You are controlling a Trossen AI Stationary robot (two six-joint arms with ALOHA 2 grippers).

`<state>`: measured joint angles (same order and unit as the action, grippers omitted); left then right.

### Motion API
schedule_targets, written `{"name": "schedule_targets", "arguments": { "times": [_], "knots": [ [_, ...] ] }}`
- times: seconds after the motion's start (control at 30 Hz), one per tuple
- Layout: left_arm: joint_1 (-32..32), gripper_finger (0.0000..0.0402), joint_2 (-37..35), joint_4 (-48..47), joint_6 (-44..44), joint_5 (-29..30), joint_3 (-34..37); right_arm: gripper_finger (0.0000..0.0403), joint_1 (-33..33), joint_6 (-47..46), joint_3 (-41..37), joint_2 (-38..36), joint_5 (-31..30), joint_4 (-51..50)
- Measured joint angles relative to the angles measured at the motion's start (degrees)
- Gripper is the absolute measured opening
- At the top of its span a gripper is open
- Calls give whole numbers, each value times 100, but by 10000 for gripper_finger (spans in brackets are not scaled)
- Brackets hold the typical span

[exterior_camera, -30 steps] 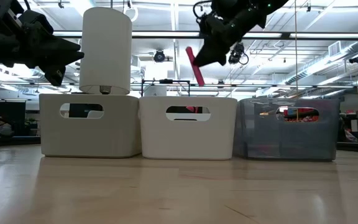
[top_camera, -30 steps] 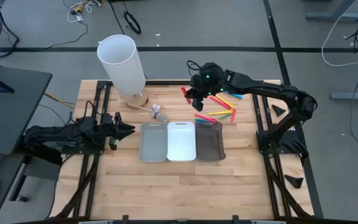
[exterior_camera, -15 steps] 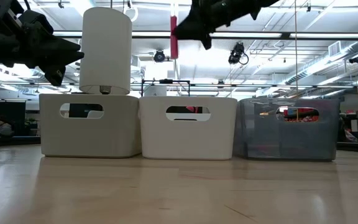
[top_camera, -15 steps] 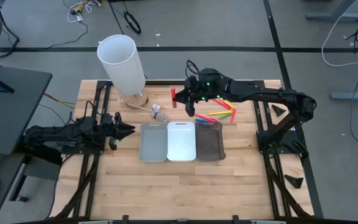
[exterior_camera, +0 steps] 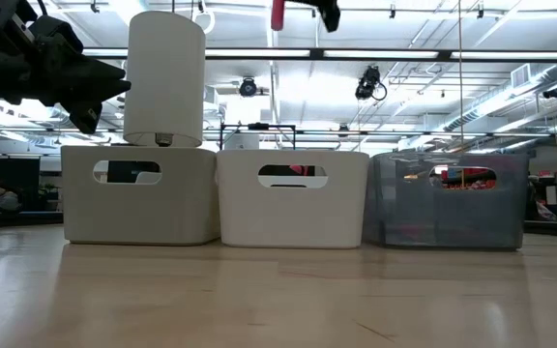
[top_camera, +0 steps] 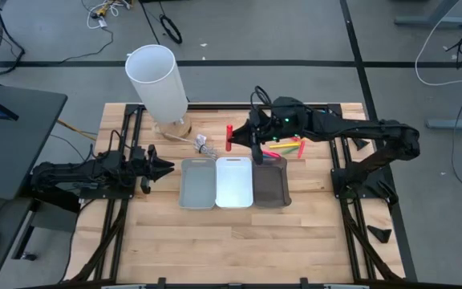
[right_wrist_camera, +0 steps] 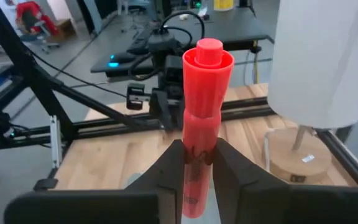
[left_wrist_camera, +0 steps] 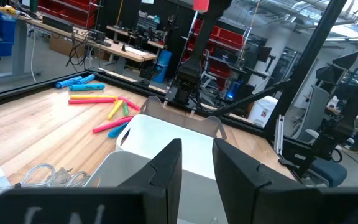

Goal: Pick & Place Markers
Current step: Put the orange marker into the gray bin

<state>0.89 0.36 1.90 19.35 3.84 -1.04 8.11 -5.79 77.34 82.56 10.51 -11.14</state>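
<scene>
My right gripper hangs high above the table, just beyond the far end of the white tray, shut on a red marker. In the low view only the marker's lower end shows, at the top edge. The other markers, pink, yellow, orange and green, lie loose on the wood at the far right, with some blue ones among them in the left wrist view. My left gripper waits level at the table's left, beside the grey tray, open and holding nothing. My right gripper pinches the red marker's barrel below its middle, between its two fingers. The fingers come nearly level from the table's right and lie across the marker. The marker stands upright, stepped end up, lifted clear of everything.
Three trays stand side by side in the middle: grey, white and dark. A tall white cylinder rises on a round wooden base at the far left. A small coiled bundle of clear cable lies beyond the grey tray.
My right gripper has risen from above the marker pile and gone toward the near edge and the trays, carrying the red marker. The marker hung slanted a second ago and now stands upright, higher up.
</scene>
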Motion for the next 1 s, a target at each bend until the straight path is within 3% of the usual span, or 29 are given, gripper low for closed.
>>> {"name": "schedule_targets", "arguments": {
  "times": [0.4,1.0],
  "knots": [
    [-1,96,0,-1,0,-2,-2,56,-655,-198,0,-375,-359,-310],
    [-1,96,0,-1,0,0,-2,56,-661,1,0,-373,-357,-614]
  ]
}}
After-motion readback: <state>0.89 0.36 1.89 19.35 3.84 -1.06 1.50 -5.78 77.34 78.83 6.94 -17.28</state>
